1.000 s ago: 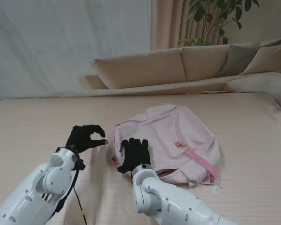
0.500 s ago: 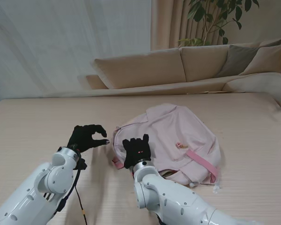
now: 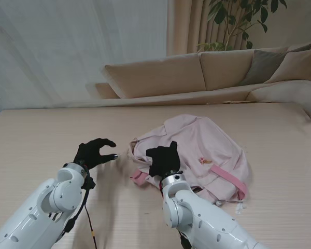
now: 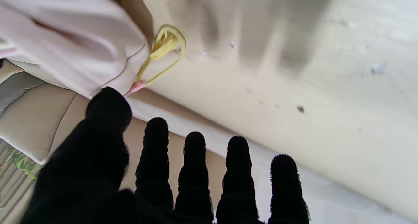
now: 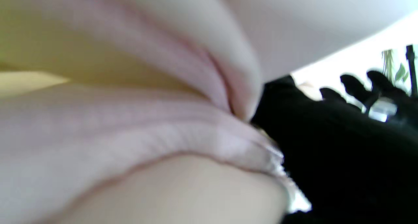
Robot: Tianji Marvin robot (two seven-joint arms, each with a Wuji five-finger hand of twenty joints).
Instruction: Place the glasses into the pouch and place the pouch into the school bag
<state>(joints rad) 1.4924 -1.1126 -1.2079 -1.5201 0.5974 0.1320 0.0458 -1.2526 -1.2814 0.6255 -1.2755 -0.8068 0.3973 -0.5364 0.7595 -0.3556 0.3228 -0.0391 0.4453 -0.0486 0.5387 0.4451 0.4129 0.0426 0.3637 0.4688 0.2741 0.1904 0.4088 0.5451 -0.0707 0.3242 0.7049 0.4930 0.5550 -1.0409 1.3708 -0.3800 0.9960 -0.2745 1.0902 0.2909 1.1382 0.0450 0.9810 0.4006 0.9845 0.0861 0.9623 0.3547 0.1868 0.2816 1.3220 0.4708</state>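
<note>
The pink school bag lies on the table's right half, with a pink strap across its near side. My right hand grips the bag's left edge and the fabric there is raised; up close, pink cloth folds against the black glove. My left hand hovers open just left of the bag, fingers apart. Its wrist view shows spread fingers, the bag's corner and a yellow zip cord. Neither glasses nor pouch is visible.
A beige sofa stands beyond the table's far edge, with a plant behind it. A black cable hangs under my left forearm. The wooden table top stretches to the left of the bag.
My right hand has moved right and slightly away from me, dragging the bag with it and lifting its left edge. The left hand has barely moved.
</note>
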